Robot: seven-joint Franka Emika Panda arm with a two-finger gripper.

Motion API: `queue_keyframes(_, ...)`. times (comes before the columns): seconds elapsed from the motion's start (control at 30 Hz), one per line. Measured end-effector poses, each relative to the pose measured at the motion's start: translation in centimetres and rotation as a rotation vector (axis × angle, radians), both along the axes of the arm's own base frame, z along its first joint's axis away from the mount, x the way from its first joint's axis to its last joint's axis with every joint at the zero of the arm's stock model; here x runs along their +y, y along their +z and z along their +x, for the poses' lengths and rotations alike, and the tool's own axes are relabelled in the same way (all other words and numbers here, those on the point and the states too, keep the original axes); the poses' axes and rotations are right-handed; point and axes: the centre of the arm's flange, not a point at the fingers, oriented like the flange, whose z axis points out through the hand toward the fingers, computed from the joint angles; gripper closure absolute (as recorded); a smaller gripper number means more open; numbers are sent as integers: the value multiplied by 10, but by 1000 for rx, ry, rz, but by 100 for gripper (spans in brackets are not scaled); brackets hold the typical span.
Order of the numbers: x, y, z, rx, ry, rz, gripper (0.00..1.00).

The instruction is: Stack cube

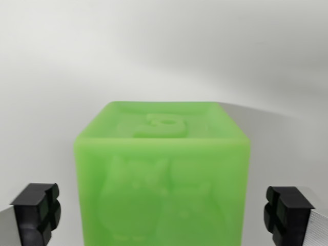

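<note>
A glossy, translucent green cube (161, 177) with rounded edges and raised relief figures on its faces sits on a smooth white surface (164, 51). It fills the view toward six o'clock, between my black fingertips (37, 210) at eight and four o'clock. My claw (161, 215) stands spread apart, touching nothing.

Green cube (161, 179) on white surface (164, 56), gripper (163, 212) fingertips apart, one either side, not touching

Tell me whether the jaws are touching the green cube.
Apart. The wrist view shows the gripper open, white surface visible between each black fingertip and the sides of the green cube.
</note>
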Motion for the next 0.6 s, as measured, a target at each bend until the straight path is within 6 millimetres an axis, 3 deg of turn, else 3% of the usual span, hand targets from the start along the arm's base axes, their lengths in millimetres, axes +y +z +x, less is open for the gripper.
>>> queue_keyframes(0.37, 0, -16, 0, 0, 0, 1, 0)
queue_keyframes(0.4, 0, -16, 0, 0, 0, 1, 100)
queue_keyframes(0.6, 0, -16, 0, -1, 0, 1, 100)
